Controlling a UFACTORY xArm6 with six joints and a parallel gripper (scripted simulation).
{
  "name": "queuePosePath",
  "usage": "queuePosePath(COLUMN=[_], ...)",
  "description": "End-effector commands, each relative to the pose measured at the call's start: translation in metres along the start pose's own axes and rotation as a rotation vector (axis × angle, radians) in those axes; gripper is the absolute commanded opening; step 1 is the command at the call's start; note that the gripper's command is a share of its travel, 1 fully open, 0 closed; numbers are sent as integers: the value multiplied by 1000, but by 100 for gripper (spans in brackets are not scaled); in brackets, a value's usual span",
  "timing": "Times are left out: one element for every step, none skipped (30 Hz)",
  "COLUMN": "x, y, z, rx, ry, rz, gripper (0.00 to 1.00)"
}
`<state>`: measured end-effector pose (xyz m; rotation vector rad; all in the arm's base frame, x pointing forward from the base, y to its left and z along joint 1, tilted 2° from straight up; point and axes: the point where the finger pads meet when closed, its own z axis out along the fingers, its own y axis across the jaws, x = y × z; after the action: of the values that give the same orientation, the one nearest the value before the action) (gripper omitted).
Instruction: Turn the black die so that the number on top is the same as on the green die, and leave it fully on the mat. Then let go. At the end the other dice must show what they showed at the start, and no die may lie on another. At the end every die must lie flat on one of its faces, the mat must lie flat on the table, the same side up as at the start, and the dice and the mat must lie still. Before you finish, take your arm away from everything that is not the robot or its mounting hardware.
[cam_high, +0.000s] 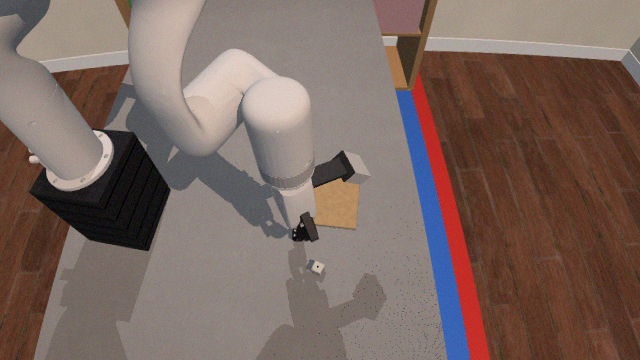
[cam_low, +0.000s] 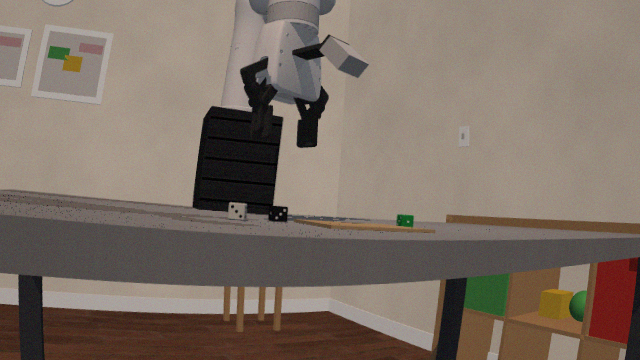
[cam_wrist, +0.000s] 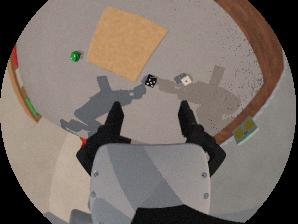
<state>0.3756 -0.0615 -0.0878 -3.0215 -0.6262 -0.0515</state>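
Gray table (cam_high: 225, 280) (cam_low: 320, 257) (cam_wrist: 55, 30) | black die (cam_low: 278, 214) (cam_wrist: 150, 80) flat, no long axis | fingers (cam_low: 307, 132) spread, released

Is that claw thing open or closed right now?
Open: the claw has its two dark fingers spread wide, with nothing held between them.

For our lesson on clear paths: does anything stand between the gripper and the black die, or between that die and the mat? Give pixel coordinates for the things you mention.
Nothing visible does: the open gripper (cam_high: 303, 231) (cam_low: 284, 134) (cam_wrist: 150, 107) hangs above the black die (cam_low: 278, 214) (cam_wrist: 150, 80), which lies just beside the mat (cam_high: 337, 205) (cam_low: 365, 226) (cam_wrist: 127, 44).
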Motion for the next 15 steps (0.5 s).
queuePosePath(x=[1, 1, 1, 1, 1, 1, 1, 1, 0, 0, 0, 0, 0, 0, 0], y=[1, 1, 2, 2, 2, 2, 2, 2, 2, 2, 2, 2, 2, 2, 2], z=[5, 5, 7, 7, 10, 10, 10, 11, 13, 14, 15, 15, 16, 16, 16], rx=[-16, -16, -17, -17, -18, -18, -18, -19, -20, -20, -21, -21, -22, -22, -22], ry=[-19, -19, -19, -19, -18, -18, -18, -18, -18, -18, -18, -18, -18, -18, -18], rz=[172, 175, 241, 243, 303, 303, 303, 353, 395, 427, 450, 465, 474, 477, 478], gripper=[100, 100, 100, 100, 100, 100, 100, 100, 100, 100, 100, 100, 100, 100, 100])
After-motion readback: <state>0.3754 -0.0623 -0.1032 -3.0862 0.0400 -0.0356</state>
